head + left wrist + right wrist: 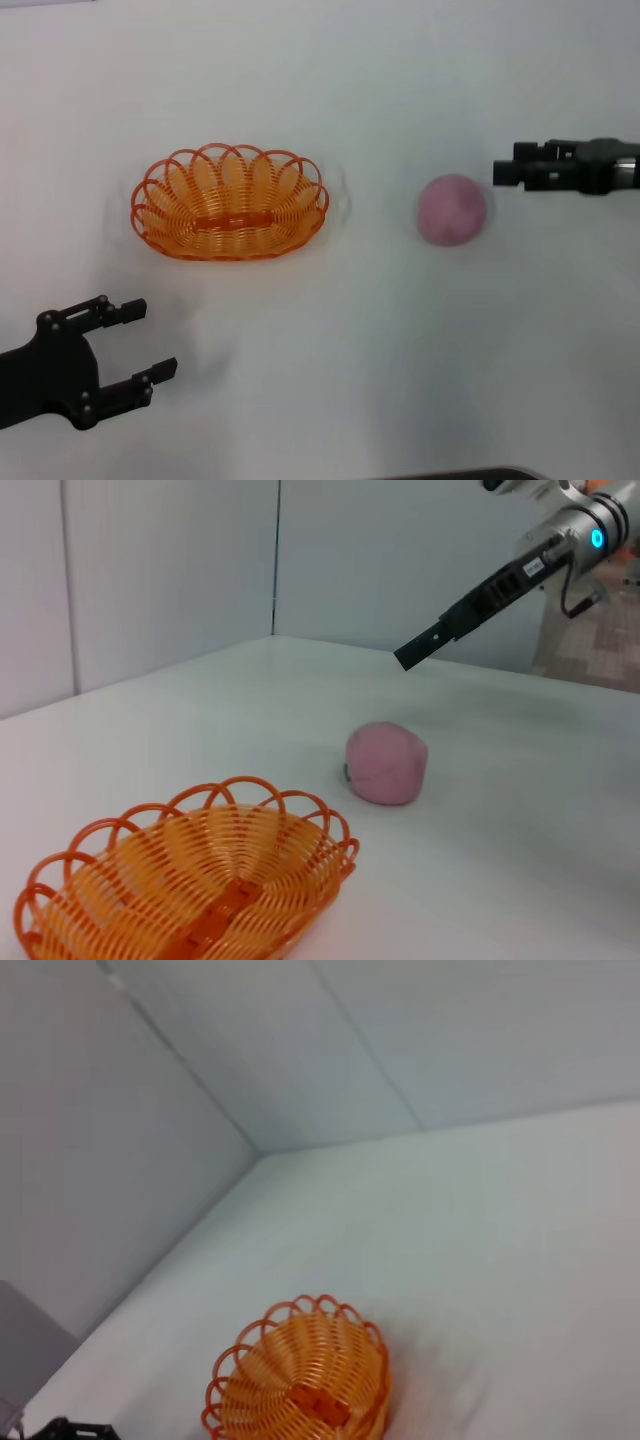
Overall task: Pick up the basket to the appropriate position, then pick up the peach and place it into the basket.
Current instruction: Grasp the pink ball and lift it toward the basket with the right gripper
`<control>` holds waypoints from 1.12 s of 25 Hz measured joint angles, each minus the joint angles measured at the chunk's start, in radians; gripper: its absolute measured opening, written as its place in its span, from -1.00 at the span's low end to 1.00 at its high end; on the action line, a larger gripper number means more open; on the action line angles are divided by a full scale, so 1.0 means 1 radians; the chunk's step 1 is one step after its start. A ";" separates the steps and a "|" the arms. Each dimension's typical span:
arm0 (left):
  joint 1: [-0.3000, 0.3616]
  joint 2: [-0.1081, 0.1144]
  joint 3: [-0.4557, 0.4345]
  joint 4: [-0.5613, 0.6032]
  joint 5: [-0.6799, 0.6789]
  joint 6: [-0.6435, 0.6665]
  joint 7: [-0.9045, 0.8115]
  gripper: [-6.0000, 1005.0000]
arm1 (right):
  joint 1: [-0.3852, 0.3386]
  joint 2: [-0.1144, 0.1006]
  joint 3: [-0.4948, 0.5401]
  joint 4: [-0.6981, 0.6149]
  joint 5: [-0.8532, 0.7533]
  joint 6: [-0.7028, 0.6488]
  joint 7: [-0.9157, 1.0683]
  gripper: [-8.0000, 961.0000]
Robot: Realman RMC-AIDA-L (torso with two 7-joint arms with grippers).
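You've got the basket [229, 203], an oval of looped orange coils with a scalloped rim, sitting left of centre in the head view on a smooth white table [330, 380]. The peach [452, 209], round, matte and pink, rests right of centre, well apart from the basket. Your left gripper [133, 343] sits at lower left, fingers spread wide and holding nothing, below the basket and clear of it. Your right gripper [510, 172] reaches in from the right edge, its tip just beside the peach's upper right; whether those fingers are spread or pressed together, you can't tell.
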 joint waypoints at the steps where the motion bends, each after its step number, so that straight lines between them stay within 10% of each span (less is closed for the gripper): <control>1: 0.000 0.000 -0.004 0.001 0.000 0.001 0.000 0.45 | 0.006 -0.005 -0.015 -0.010 0.000 0.002 0.041 0.93; 28: 0.002 0.000 -0.020 0.004 0.000 0.008 -0.014 0.45 | 0.225 0.016 -0.378 -0.233 -0.289 0.079 0.621 0.93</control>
